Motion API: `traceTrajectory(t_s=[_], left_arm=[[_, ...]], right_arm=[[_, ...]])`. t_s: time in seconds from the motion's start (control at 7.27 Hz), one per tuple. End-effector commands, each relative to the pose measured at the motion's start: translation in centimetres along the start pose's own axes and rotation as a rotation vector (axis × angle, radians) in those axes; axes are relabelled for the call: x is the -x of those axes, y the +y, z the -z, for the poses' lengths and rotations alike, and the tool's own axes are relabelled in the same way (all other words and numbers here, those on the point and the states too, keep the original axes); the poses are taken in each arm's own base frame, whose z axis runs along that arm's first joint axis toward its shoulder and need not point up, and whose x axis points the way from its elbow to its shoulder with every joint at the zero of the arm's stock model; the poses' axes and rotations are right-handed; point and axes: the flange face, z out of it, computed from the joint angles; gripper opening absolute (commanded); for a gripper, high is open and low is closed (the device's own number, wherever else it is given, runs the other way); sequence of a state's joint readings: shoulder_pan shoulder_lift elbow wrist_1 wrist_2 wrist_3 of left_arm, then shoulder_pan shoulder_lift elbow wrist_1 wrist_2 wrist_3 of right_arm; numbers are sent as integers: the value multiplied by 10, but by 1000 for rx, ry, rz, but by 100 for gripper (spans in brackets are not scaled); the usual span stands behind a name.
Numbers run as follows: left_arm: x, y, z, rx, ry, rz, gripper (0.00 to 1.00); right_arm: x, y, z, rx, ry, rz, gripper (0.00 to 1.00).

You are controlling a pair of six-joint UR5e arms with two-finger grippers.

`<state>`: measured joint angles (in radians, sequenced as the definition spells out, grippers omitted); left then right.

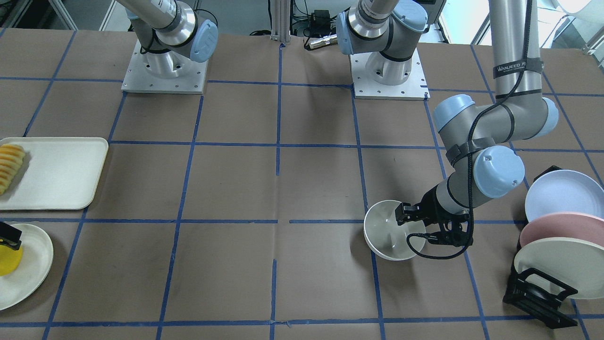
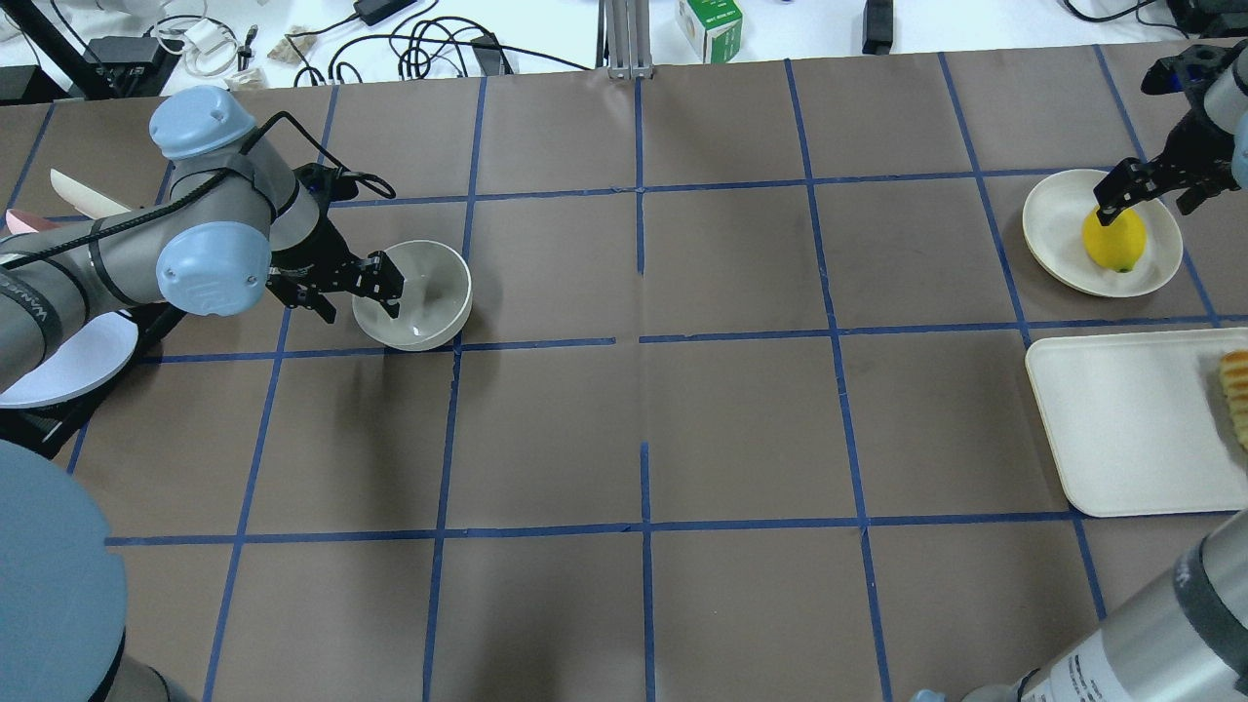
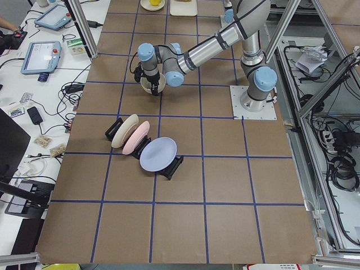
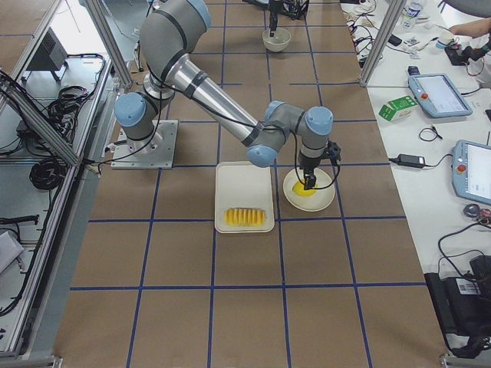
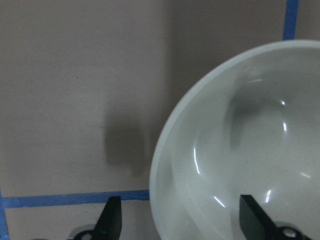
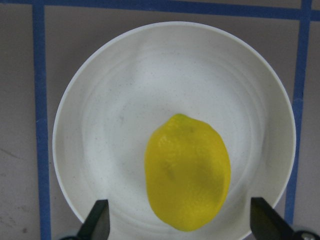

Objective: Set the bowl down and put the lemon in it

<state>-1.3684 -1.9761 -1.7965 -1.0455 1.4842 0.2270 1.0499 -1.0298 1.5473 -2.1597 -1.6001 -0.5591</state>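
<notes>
The cream bowl (image 2: 424,292) stands upright on the table at the left; it also shows in the front view (image 1: 389,233). My left gripper (image 2: 359,292) is open and low at the bowl's rim. In the left wrist view one finger (image 5: 112,220) is outside the bowl (image 5: 240,150) and the other inside, not pinching. The yellow lemon (image 2: 1114,239) lies on a flat cream plate (image 2: 1053,229) at the far right. My right gripper (image 2: 1143,207) is open just above it. In the right wrist view its fingers straddle the lemon (image 6: 187,172) without touching.
A cream tray (image 2: 1121,419) with a ridged bread roll lies next to the lemon's plate. A black rack with blue, pink and cream plates (image 1: 561,236) stands beside my left arm. The two arm bases (image 1: 163,71) are at the table's back edge.
</notes>
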Motion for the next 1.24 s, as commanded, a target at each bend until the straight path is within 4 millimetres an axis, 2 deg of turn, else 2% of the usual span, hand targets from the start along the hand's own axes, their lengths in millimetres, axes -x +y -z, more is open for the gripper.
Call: traceTrajectory(t_s=[0.0, 0.41, 0.55, 0.69, 0.83, 0.96, 1.1], left_arm=[[1, -1, 1, -5, 1, -10, 0], [5, -1, 3, -11, -4, -19, 0], [6, -1, 3, -11, -4, -28, 0], [6, -1, 6, -15, -7, -29, 0], [5, -1, 17, -33, -10, -31, 0], [-8, 1, 23, -34, -13, -41, 0], [-22, 4, 31, -46, -14, -44, 0]], right_arm=[[-3, -6, -28, -5, 3, -18, 100], [-4, -5, -41, 10, -3, -39, 99], [-4, -5, -43, 13, -4, -54, 86], [-4, -5, -41, 12, -2, -52, 51], [-4, -5, -41, 15, 0, -50, 15], [-5, -4, -37, 19, 6, -50, 0], [-5, -4, -34, 19, 10, -50, 0]])
